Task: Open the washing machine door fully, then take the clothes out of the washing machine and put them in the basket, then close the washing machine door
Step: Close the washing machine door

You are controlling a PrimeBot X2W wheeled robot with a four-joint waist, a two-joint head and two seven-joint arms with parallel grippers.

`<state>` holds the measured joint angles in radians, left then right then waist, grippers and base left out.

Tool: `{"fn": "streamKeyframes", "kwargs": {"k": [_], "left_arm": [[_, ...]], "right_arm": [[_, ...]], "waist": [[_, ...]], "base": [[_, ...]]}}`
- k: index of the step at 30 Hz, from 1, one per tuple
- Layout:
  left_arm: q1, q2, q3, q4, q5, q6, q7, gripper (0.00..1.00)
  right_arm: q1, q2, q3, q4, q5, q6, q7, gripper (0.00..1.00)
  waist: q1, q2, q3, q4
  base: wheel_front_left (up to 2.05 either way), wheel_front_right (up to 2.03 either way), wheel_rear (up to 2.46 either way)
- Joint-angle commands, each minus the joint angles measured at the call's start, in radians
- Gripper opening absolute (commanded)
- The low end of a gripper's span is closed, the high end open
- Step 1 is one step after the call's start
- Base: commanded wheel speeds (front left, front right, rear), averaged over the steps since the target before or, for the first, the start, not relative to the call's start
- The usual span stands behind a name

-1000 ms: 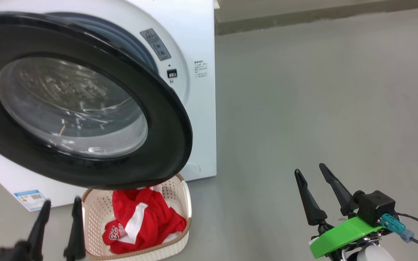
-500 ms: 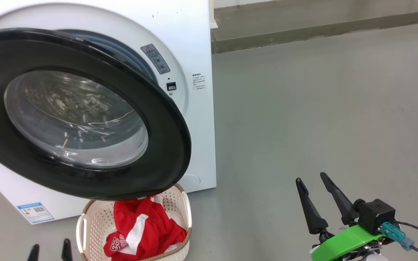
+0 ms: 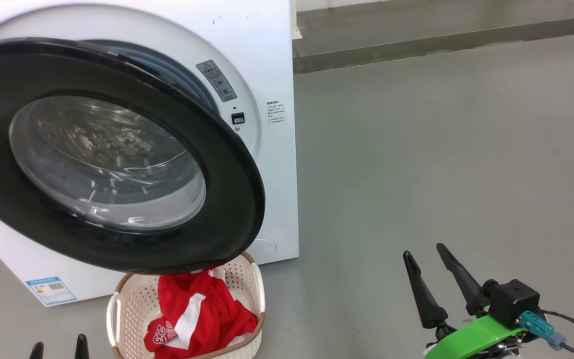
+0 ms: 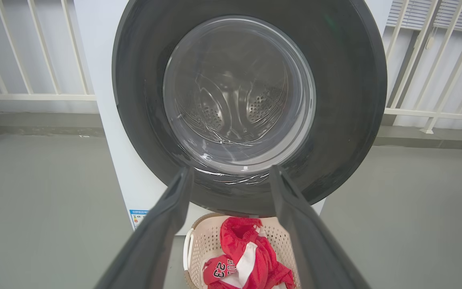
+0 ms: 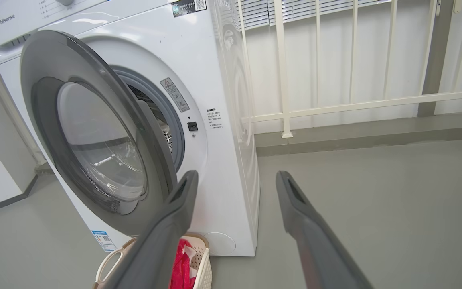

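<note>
Left hand (image 3: 59, 346): only the two dark fingertips showed at the bottom left of the head view. They stood apart with nothing between them and touched nothing. In the left wrist view the fingers pointed at the lower rim of the door.

Washing machine (image 3: 272, 60): white front-loader standing on the grey floor (image 3: 441, 149), with a small blue label (image 3: 50, 290) low on its front at the left.

Washing machine door (image 3: 227, 199): partly open, swung out from the front on its left side. The grey ring of the opening was visible behind its right edge. The perforated steel drum (image 4: 235, 104) was seen through the glass bowl, and no fabric could be made out inside it.

Basket (image 3: 132, 299): on the floor just in front of the machine's base, its far end under the door's lower rim.

Clothes (image 3: 202, 314): red with a white stripe and white lettering, heaped inside the basket towards its right side.

Right hand (image 3: 423, 252): low at the right of the head view, well apart from the machine and basket, above bare floor. The fingers were spread and empty. A green bracket (image 3: 471, 336) sat at its base. In the right wrist view the fingers framed the machine's right front corner, with a white railing (image 5: 355, 106) behind.
</note>
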<state>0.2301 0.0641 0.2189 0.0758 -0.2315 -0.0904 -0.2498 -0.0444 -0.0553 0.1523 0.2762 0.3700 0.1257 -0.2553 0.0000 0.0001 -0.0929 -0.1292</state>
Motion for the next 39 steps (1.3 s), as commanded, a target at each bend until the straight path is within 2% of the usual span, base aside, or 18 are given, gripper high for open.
{"fn": "streamKeyframes", "kwargs": {"k": [1,2,3,4,5,15,26,28,32,39], "left_arm": [[-0.044,0.002,0.037,-0.018,0.017,-0.008,-0.012,1.00],[-0.047,0.001,0.038,-0.017,0.019,-0.011,-0.012,1.00],[-0.050,-0.001,0.038,-0.016,0.021,-0.013,-0.012,1.00],[-0.054,-0.003,0.038,-0.015,0.021,-0.015,-0.012,1.00],[-0.058,-0.004,0.037,-0.014,0.021,-0.017,-0.012,1.00],[-0.098,-0.011,0.014,-0.019,0.029,-0.029,-0.012,1.00],[-0.155,-0.013,-0.040,-0.019,0.016,-0.037,-0.012,1.00],[-0.183,-0.013,-0.069,-0.018,-0.028,-0.038,-0.012,1.00],[-0.226,-0.014,-0.114,-0.020,-0.046,-0.038,-0.012,1.00],[-0.281,-0.014,-0.162,-0.022,-0.064,-0.028,-0.012,1.00]], "right_arm": [[-0.028,0.001,0.027,-0.025,0.012,0.005,-0.006,1.00],[-0.031,0.001,0.032,-0.018,0.012,0.005,-0.006,0.77],[-0.036,0.001,0.036,-0.012,0.012,0.005,-0.006,0.45],[-0.042,0.001,0.042,-0.005,0.013,0.005,-0.006,0.27],[-0.050,0.000,0.047,0.002,0.013,0.005,-0.006,0.00],[-0.164,-0.003,0.098,0.095,0.048,0.005,-0.006,0.00],[-0.399,0.004,0.254,0.282,0.152,0.005,-0.006,0.00],[-0.467,0.004,0.289,0.312,0.170,0.005,-0.006,0.00],[-0.560,0.005,0.328,0.351,0.191,0.005,-0.006,0.00],[-0.705,0.005,0.369,0.431,0.218,0.005,-0.006,0.00]], "waist": [[0.0000,-0.0001,0.003,0.004],[0.0000,-0.0001,0.005,0.006],[0.0000,-0.0001,0.007,0.010],[0.0000,-0.0001,0.010,0.014],[0.0000,-0.0001,0.013,0.019],[0.0000,-0.0001,0.048,0.087],[0.0000,-0.0001,0.103,0.208],[0.0000,-0.0001,0.135,0.241],[0.0000,-0.0001,0.182,0.283],[0.0000,-0.0001,0.266,0.328]], "base": [[0.00,0.00,0.00],[0.00,0.00,0.00],[0.00,0.00,0.00],[0.00,0.00,0.00],[0.00,0.00,0.00],[0.00,0.00,0.00],[0.00,0.00,0.00],[0.00,0.00,0.00],[0.00,0.00,0.00],[0.00,0.00,0.00]]}}
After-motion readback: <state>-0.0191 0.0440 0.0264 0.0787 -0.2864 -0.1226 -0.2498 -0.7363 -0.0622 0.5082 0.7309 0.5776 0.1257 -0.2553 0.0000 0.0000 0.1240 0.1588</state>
